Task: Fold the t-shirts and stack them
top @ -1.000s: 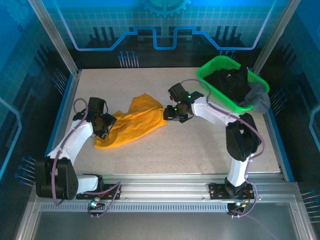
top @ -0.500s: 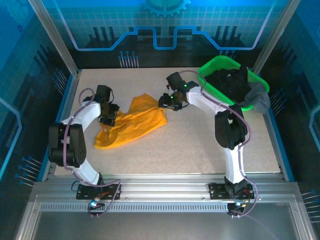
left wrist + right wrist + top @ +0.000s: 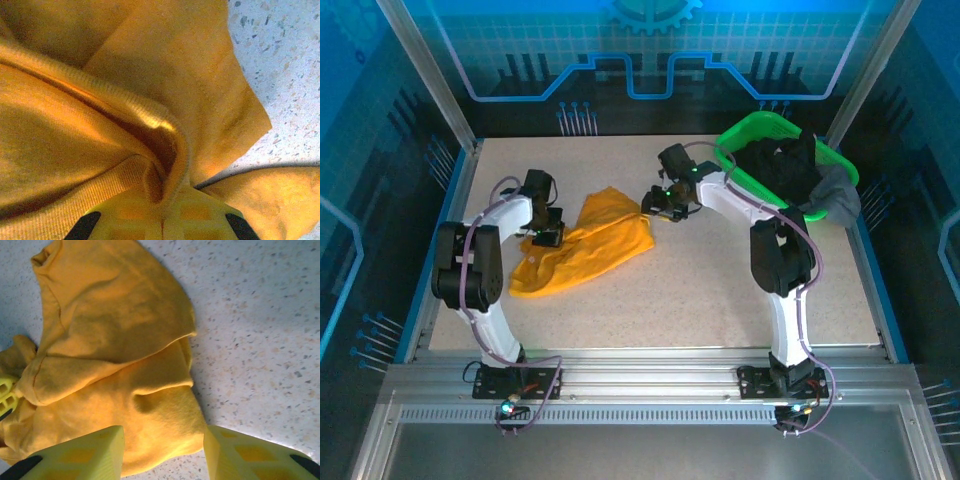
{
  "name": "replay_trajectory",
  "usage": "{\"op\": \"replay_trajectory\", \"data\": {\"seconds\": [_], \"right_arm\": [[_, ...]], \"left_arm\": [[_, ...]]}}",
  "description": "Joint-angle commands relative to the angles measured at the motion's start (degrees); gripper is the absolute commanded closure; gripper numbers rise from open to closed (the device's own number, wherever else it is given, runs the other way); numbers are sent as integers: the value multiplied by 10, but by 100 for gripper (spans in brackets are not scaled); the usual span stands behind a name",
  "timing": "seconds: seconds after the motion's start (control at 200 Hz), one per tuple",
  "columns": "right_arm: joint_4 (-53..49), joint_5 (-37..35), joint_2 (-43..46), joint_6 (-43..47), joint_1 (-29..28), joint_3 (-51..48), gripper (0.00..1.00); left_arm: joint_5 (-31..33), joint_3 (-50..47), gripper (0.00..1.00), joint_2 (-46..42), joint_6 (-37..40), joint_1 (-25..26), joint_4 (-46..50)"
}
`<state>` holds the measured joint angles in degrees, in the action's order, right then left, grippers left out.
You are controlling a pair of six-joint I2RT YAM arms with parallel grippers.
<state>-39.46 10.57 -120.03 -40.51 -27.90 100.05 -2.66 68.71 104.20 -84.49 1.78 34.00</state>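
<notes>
T-shirt (image 3: 590, 250), orange-yellow, lay crumpled and unfolded on the speckled surface (image 3: 720, 290), left of centre. Within the preceding second the left tool (image 3: 164, 205) had travelled up to the garment's left edge and clenched. The left wrist view showed it pinching a ribbed fold of the cloth. The right tool (image 3: 164, 440) had shifted from the shirt's right side to its far right corner. It stood over the hem there with jaws parted, not gripping anything. The green basket (image 3: 735, 160), holding dark clothing, occupied the far right corner of the surface. One anchor point was thus secured. Judged from this, spreading the shirt flat awaited a second grasp by the right tool, and folding had not yet begun.
</notes>
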Motion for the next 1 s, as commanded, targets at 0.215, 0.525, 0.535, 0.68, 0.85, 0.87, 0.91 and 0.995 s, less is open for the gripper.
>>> {"op": "replay_trajectory", "data": {"seconds": [0.215, 0.525, 0.535, 0.68, 0.85, 0.87, 0.91, 0.995], "right_arm": [[-59, 8, -86, 23, 13, 133, 53], [-93, 33, -189, 42, -8, 271, 49], [-94, 35, -192, 42, -10, 275, 49], [-119, 38, -241, 53, -35, 330, 46], [-138, 26, -245, 52, -56, 322, 47], [-137, 24, -237, 50, -57, 311, 47], [-130, 25, -217, 44, -55, 280, 47], [-95, 33, -160, 24, -48, 192, 47]], "left_arm": [[53, -62, 100, -236, 157, 110, 83], [-5, -237, 100, -467, 269, 166, 142], [-8, -243, 100, -474, 271, 166, 141], [-63, -296, 100, -522, 298, 166, 133], [-36, -308, 100, -538, 275, 166, 154], [-33, -307, 100, -540, 270, 166, 151], [-26, -302, 100, -544, 262, 166, 144], [-10, -284, 100, -538, 254, 165, 131]]}}
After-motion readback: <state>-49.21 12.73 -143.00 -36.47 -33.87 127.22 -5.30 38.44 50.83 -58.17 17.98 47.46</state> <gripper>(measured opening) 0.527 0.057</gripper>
